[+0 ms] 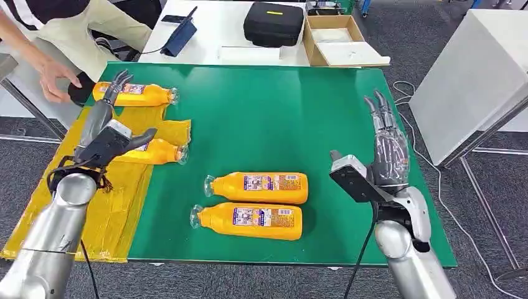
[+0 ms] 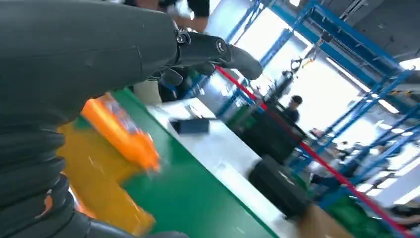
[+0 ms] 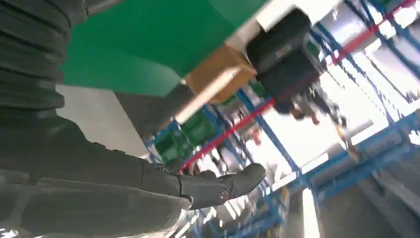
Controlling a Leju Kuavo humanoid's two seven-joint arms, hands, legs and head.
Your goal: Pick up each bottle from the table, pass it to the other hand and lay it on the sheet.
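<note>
Two orange bottles [image 1: 256,187] [image 1: 249,221] lie side by side on the green table [image 1: 280,118], and two more [image 1: 134,94] [image 1: 152,151] rest on the yellow sheet [image 1: 112,205]. Left hand [image 1: 107,115] hovers over the sheet, fingers spread and empty; right hand [image 1: 387,140] is likewise spread and empty near the table's right edge.

Left hand [image 1: 107,118] extended forward, fingers apart, empty, right hand [image 1: 387,146] raised, fingers straight, empty
</note>
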